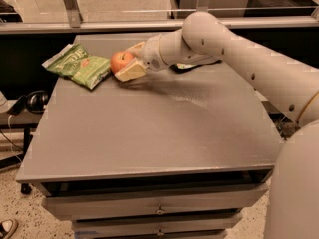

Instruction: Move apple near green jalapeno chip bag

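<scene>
The apple (119,61) is round and red-orange with a short dark stem. It sits between the pale fingers (130,71) of my gripper (125,61), which is opening around it at the table's far left. The green jalapeno chip bag (78,66) lies flat just to the apple's left, olive-green and crinkly with pale lettering and a small reddish mark. The apple is close beside the bag's right edge. My white arm (224,49) reaches in from the right.
The grey table (149,128) has drawers below its front edge. A dark object (192,66) lies partly hidden behind my arm. A railing (99,26) runs along the back. Headphones (32,101) lie off the table's left side.
</scene>
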Tool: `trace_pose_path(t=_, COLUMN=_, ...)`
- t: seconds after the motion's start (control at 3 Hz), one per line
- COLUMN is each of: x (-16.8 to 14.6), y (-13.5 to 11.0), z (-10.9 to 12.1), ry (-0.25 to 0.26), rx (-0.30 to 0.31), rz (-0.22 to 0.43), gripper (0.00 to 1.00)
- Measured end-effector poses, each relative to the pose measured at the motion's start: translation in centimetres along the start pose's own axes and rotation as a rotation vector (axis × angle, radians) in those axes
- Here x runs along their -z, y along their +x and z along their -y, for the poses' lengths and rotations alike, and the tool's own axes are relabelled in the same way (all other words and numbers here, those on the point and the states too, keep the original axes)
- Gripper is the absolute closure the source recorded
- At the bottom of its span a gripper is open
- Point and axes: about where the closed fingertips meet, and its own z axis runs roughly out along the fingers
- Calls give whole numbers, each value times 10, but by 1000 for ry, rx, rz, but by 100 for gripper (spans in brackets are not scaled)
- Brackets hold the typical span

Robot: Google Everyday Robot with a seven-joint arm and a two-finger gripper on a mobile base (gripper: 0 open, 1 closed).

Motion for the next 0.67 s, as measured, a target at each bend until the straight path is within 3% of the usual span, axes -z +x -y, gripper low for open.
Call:
trace_pose_path(t=0.33, x=-1, y=-1, z=0, ry=-3, rx=0, rz=5, gripper=12)
trace_pose_path(t=0.67, x=-3, y=-1, z=-4, ry=-12, rx=-10, rz=12, gripper=0)
